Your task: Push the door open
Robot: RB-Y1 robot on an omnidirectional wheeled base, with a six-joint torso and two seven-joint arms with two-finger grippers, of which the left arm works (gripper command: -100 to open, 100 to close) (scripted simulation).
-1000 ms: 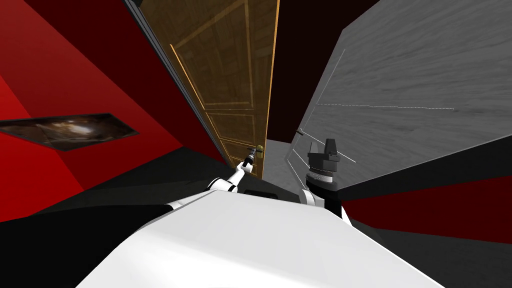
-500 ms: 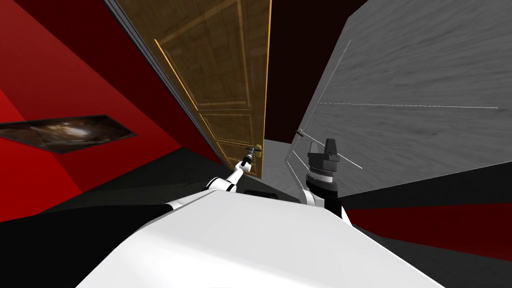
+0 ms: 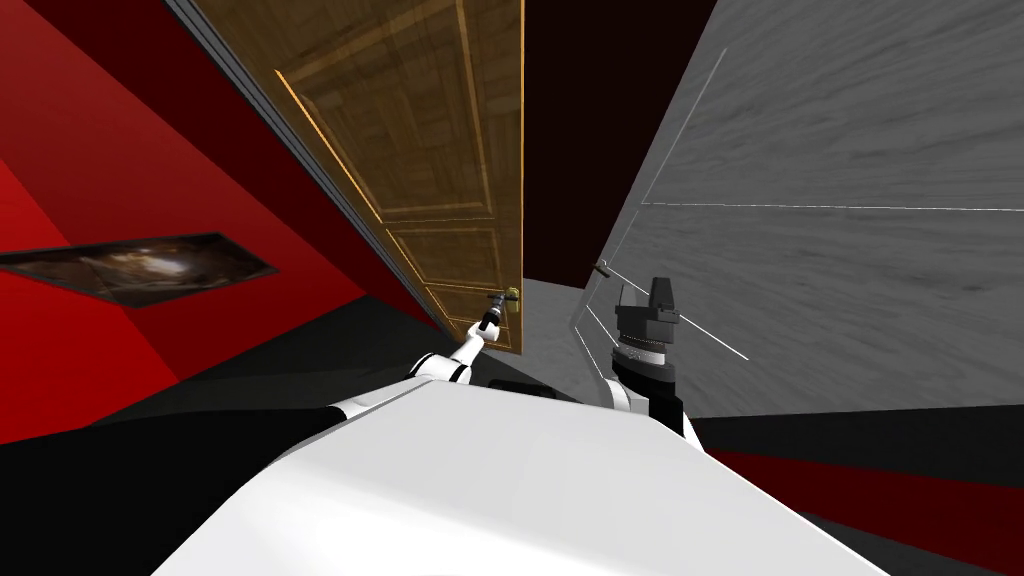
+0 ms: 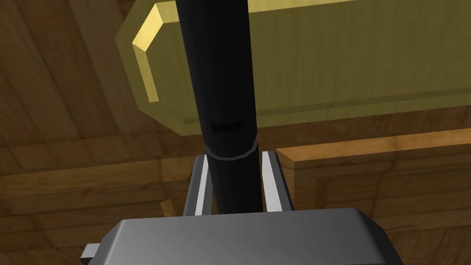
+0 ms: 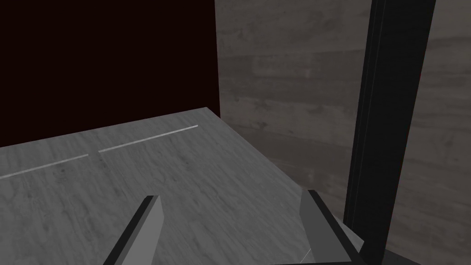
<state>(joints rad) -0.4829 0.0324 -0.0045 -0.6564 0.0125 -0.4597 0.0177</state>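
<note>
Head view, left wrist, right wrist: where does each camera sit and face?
Head view: on the head, steeply down and forward at the wooden door; both forearms show.
Left wrist view: on the left arm, close to the door; its jaws grip the black handle in front of the brass plate.
Right wrist view: on the right arm, facing a grey surface and a black area; its jaws stand open.
Shared: head and left wrist views both show door and handle.
</note>
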